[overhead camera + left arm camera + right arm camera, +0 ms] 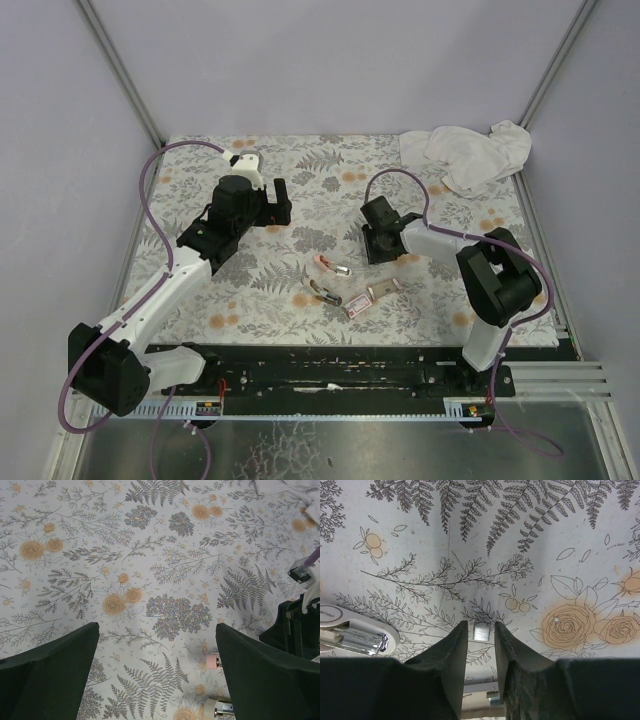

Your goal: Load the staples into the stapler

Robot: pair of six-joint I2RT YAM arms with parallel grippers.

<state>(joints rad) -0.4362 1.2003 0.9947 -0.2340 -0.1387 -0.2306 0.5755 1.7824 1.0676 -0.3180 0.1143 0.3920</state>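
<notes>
Spotting staples box on bench just beside stapler, tan tray poking out, label unreadable. Holds left hand wide open, empty. Brackets silvery strip with narrowed right hand; cannot tell whether gripped.

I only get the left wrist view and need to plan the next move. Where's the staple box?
Observer: From the top, the staples lie right of the stapler, toward the table's near edge.
Operator: What's the right gripper doing?
Observer: The right gripper points down, with a small silver strip between its fingertips. I can't tell if it's gripped.
Operator: Is the stapler close to it?
Observer: Yes. In the right wrist view it lies just left of those fingers, with its metal channel showing.
</notes>
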